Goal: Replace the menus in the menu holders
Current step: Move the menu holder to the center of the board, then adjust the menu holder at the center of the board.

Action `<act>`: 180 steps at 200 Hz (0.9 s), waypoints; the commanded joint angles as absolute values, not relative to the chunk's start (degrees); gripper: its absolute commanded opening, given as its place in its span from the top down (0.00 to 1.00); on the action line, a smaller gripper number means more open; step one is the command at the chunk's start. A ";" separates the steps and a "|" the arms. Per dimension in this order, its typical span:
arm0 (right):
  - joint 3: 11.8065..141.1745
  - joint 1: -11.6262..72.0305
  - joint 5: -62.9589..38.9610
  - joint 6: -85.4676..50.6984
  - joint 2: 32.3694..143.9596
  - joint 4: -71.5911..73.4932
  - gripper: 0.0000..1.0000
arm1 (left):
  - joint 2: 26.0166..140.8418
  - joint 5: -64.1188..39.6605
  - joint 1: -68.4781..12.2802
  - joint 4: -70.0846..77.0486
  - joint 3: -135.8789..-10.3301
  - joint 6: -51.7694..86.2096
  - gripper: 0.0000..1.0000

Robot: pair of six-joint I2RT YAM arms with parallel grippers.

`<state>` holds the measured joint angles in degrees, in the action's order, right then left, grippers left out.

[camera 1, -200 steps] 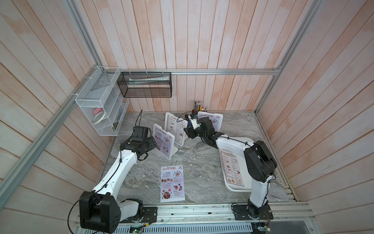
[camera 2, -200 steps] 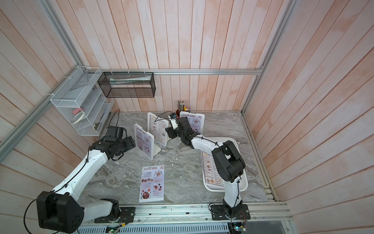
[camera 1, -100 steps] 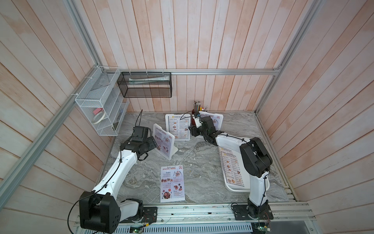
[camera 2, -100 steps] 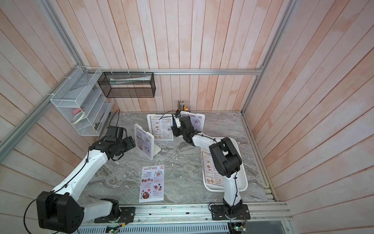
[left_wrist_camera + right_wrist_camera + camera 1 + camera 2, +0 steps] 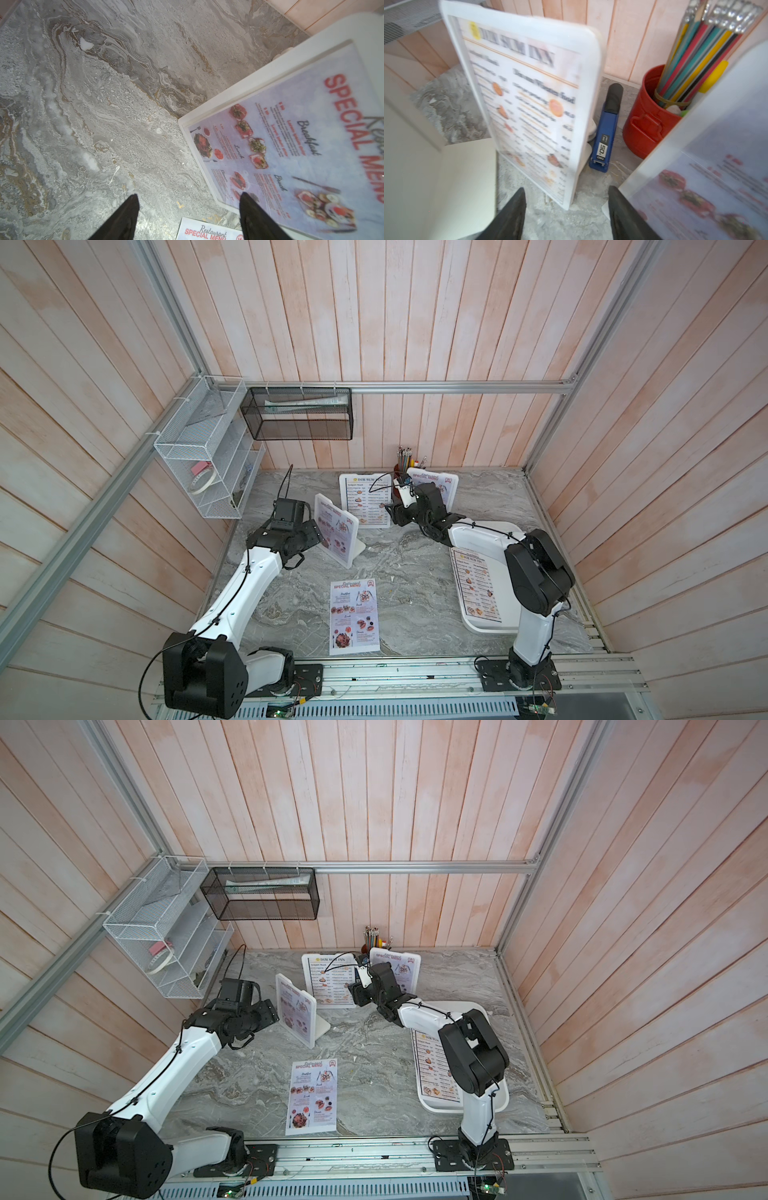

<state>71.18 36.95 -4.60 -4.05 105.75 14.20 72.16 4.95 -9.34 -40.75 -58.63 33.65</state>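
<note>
Status: partly complete; by my reading, one holder of three is done. The middle holder (image 5: 365, 499), at the rear of the worktop (image 5: 415, 564), shows a white "DIM SUM INN" sheet behind its face. The left holder (image 5: 336, 533) and the rear right holder (image 5: 434, 485) both carry red-lettered "SPECIAL MENU" sheets. One loose SPECIAL MENU sheet (image 5: 354, 616) lies flat near the front edge, apart from every holder, which suggests it is the one taken out. Replacement DIM SUM INN sheets (image 5: 473, 589) lie in the white tray (image 5: 488, 628) on the right side; how many are stacked there cannot be told.

Left end effector (image 5: 189, 194): jaws apart, empty, just beside the lower corner of the left holder, over bare worktop.

Right end effector (image 5: 566, 188): jaws apart, nothing clamped, facing the lower edge of the middle holder, with the rear right holder close on its other side. The middle holder is blurred in the wrist view.

Outstanding: two holders to be emptied and refilled from the tray; neither sheet is yet gripped
</note>
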 commanded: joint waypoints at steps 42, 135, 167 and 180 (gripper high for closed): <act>77.71 43.10 -7.43 -4.44 97.46 4.04 0.52 | 73.20 1.84 -9.68 -36.96 -54.05 34.84 0.25; 116.32 46.98 -15.74 -4.55 118.71 -22.68 0.72 | 82.26 0.71 -3.25 -27.35 -53.36 40.34 0.48; 121.07 47.27 -16.64 -5.27 122.23 -25.49 0.69 | 86.51 1.97 -3.21 -25.11 -56.37 40.87 0.53; 122.82 47.37 -17.03 -5.29 123.56 -26.88 0.69 | 87.85 2.05 -3.22 -23.82 -57.28 40.70 0.54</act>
